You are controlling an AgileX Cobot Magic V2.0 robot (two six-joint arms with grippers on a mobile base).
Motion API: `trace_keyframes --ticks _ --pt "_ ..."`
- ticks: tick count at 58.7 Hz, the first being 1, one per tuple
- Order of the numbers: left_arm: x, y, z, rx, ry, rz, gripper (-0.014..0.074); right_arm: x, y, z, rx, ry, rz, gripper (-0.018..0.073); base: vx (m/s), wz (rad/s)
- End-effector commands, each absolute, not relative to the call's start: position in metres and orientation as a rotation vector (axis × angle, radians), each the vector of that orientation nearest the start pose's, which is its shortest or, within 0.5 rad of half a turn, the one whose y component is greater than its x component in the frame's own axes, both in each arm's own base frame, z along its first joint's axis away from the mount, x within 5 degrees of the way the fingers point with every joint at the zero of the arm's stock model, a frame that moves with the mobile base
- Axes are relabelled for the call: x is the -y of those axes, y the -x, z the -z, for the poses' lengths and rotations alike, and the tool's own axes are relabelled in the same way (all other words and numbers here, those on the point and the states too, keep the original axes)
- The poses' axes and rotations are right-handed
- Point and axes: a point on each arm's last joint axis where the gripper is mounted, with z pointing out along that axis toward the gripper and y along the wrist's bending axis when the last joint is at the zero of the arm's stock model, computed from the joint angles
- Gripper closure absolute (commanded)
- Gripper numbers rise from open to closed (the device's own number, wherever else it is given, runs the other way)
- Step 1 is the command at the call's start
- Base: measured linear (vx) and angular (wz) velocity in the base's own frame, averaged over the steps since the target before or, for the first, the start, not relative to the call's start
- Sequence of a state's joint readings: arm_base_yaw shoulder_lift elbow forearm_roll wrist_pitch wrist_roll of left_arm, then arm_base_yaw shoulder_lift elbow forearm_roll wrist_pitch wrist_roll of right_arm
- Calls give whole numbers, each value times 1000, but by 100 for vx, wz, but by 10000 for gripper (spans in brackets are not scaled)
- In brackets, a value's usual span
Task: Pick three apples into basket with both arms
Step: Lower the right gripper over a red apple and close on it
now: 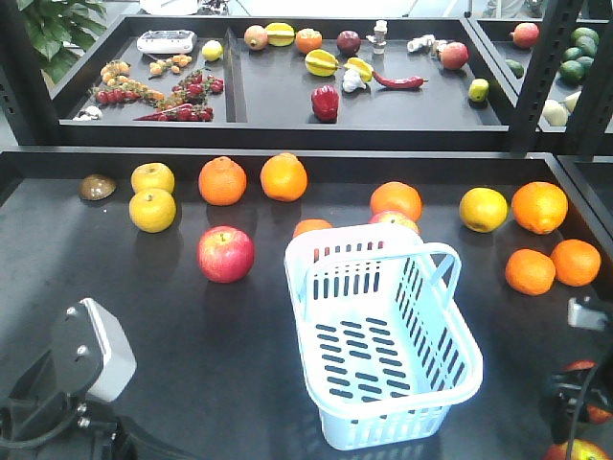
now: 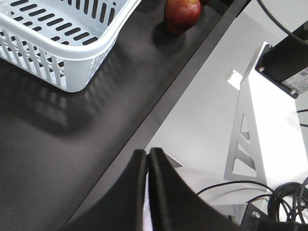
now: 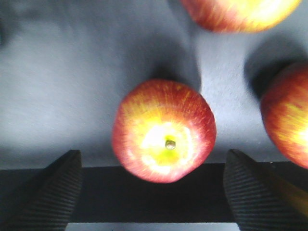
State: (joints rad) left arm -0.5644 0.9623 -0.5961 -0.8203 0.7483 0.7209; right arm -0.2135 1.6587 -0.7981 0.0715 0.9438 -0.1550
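Observation:
In the right wrist view a red apple (image 3: pixel 163 131) with a yellow-green top sits stem-up on the dark table. My right gripper (image 3: pixel 153 155) hangs open above it, its ribbed fingers (image 3: pixel 57 192) wide to either side and not touching. Two more apples (image 3: pixel 240 12) (image 3: pixel 288 120) lie just beyond and to the right. The pale blue-white basket (image 1: pixel 450 379) stands empty at mid-table. My left gripper (image 2: pixel 147 153) is shut on nothing over the table's front edge, with the basket (image 2: pixel 72 72) and one apple (image 2: pixel 182 14) ahead of it.
Oranges (image 1: pixel 222 180), yellow fruits (image 1: pixel 153 210) and a brighter pinkish-red apple (image 1: pixel 226 254) lie scattered over the back half of the table. A raised shelf (image 1: pixel 287 129) of mixed produce runs behind. My right arm (image 1: pixel 575 393) sits at the front right corner.

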Motion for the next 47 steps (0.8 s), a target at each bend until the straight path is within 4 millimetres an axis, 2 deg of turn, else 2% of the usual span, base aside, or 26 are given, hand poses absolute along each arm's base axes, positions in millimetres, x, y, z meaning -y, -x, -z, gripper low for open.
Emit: trace_keyframes --ticks 1,33,39,44,47 --pt "132 -120 -281 -2192 -918 900 603 51 -245 -152 -3265 -144 -106 -12 0 0" --pt "132 -120 -281 -2192 -918 900 603 51 -250 -105 -3399 -182 -166 -7 0 0" --pt "132 -120 -281 -2192 -918 900 603 51 -250 -103 -3399 -174 -166 36 0 0" --pt "132 -120 -281 -2192 -918 900 603 52 -252 -107 -3365 -168 -148 113 0 0" --pt "132 -120 -281 -2192 -918 900 603 52 -253 -113 -3329 -167 -136 190 0 0"
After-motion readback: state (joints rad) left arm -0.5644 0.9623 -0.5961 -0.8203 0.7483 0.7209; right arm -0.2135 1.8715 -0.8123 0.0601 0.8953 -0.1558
